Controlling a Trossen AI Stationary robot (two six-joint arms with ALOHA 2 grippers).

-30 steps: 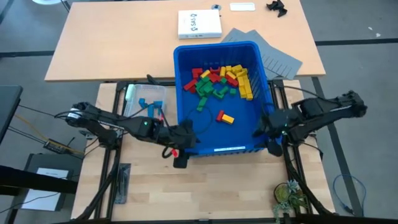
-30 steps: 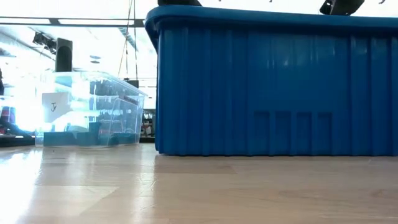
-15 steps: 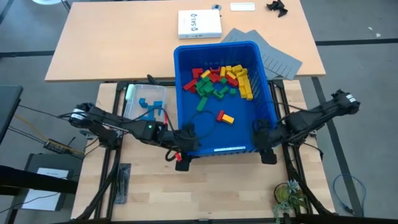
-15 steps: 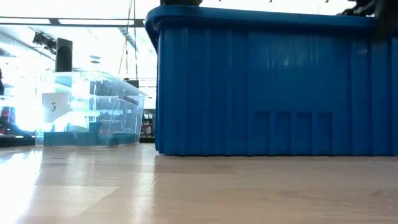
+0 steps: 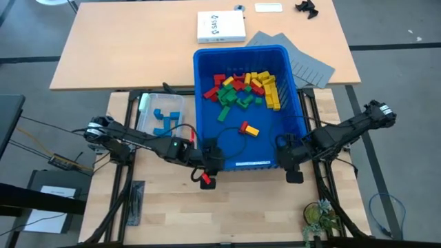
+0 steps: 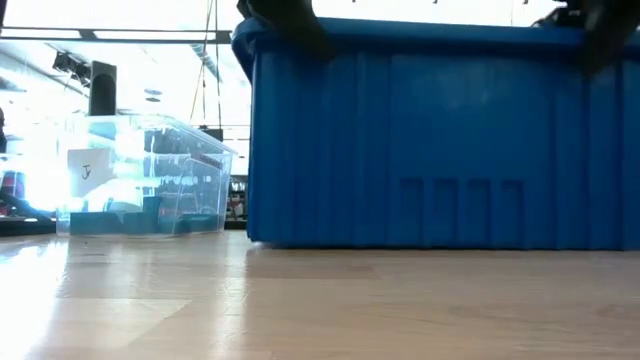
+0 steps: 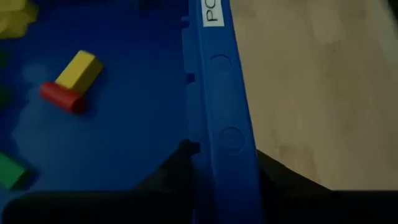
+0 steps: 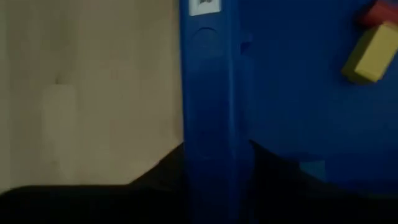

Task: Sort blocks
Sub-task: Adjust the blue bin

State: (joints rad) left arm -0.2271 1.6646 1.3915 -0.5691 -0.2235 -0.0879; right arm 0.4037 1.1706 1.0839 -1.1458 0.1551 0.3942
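Observation:
The blocks, red, yellow and green, lie heaped point(image 5: 244, 88) at the far end of a large blue bin point(image 5: 207, 103). A red and a yellow block point(image 5: 249, 129) lie apart on its floor, and also show in the left wrist view point(image 7: 73, 79). The bin stands on the wooden table. My left gripper point(image 5: 210, 160) is on the bin's near rim by the near left corner. My right gripper point(image 5: 286, 157) is on the same rim by the near right corner. Each is shut on the rim. My left gripper straddles the bin's near rim point(image 7: 221, 155) close to the left corner, one finger point(image 7: 177, 174) inside the bin and one point(image 7: 280, 177) outside. It comes slanting down from the near left, fingers across the rim. The bin's bottom rests on the table. My right gripper straddles the near rim point(image 8: 208, 124) close to the right corner, one finger point(image 8: 273, 165) inside the wall and one point(image 8: 161, 171) outside. It comes steeply from above, fingers across the rim.
A small clear tub point(image 5: 160, 114) holding some blue pieces stands left of the bin. On the farther table lie a white box point(image 5: 220, 27) and grey sheets point(image 5: 296, 58). A small plant point(image 5: 317, 217) sits at the near right. Bare wood lies along the near edge.
Both grippers have come down onto the bin's near rim and closed on it. The right one has also tipped steeper. In the low view the bin has shifted slightly.

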